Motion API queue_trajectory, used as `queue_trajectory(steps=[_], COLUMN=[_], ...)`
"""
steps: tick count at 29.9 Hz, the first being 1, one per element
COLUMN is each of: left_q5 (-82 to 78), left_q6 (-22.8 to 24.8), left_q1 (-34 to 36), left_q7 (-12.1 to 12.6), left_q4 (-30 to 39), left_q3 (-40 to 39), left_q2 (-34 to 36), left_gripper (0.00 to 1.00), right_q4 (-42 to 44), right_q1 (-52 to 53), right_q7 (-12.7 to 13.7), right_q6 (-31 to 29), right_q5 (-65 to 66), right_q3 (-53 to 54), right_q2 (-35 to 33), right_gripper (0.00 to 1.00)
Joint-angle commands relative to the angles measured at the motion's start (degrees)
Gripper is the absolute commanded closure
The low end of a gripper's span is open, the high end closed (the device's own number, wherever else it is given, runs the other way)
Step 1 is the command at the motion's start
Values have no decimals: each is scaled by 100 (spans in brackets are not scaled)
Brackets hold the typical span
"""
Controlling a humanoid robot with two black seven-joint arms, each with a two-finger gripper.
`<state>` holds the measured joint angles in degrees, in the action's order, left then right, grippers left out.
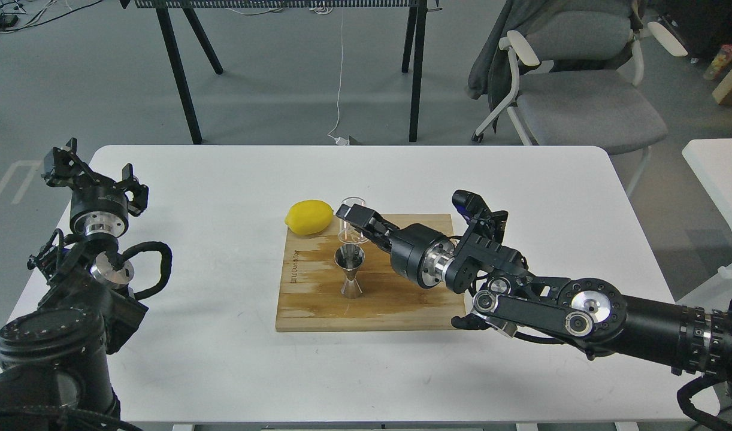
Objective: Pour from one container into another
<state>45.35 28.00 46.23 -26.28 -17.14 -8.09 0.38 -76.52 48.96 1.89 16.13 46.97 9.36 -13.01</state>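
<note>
The steel hourglass jigger (350, 272) stands upright on the wooden board (402, 299), left of its middle. Just behind and above it is the small clear glass cup (352, 220), roughly upright, with my right gripper (349, 218) shut on it from the right. The cup's base hangs just above the jigger's rim. My left gripper (90, 173) is raised at the table's far left edge, far from both containers; its fingers look spread with nothing between them.
A yellow lemon (309, 216) rests at the board's back left corner, close to the cup. The white table (222, 371) carries the board. A grey chair (581, 96) and black table legs (180, 72) stand behind.
</note>
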Motion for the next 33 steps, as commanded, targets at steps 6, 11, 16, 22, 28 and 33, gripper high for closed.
queue_trajectory(steps=[6,11,16,22,28,33], left_q5=[0,0,0,0,0,0], left_q6=[0,0,0,0,0,0], left_q1=[9,9,9,9,0,0], left_q7=[9,0,0,0,0,0], left_q4=[0,0,0,0,0,0], left_q3=[0,0,0,0,-9,-9], left_q2=[6,6,-3,-3,-12,-12], left_gripper=[0,0,0,0,0,0], right_q4=[-126,-109,-91,-21,426,1112], right_q1=[-588,-1265,-2152,-3023,-3770,-3929], right_q7=[-13,-30,-22,5,31,110], right_q6=[48,48,57,-22,-163,-189], right_q5=[-1233,-2313,-2912,-4123,-5618,-6445], right_q3=[1628,3059,4729,6304,6991,7035], right_q2=[140,325,562,668,633,642], right_gripper=[56,56,56,55,54,54])
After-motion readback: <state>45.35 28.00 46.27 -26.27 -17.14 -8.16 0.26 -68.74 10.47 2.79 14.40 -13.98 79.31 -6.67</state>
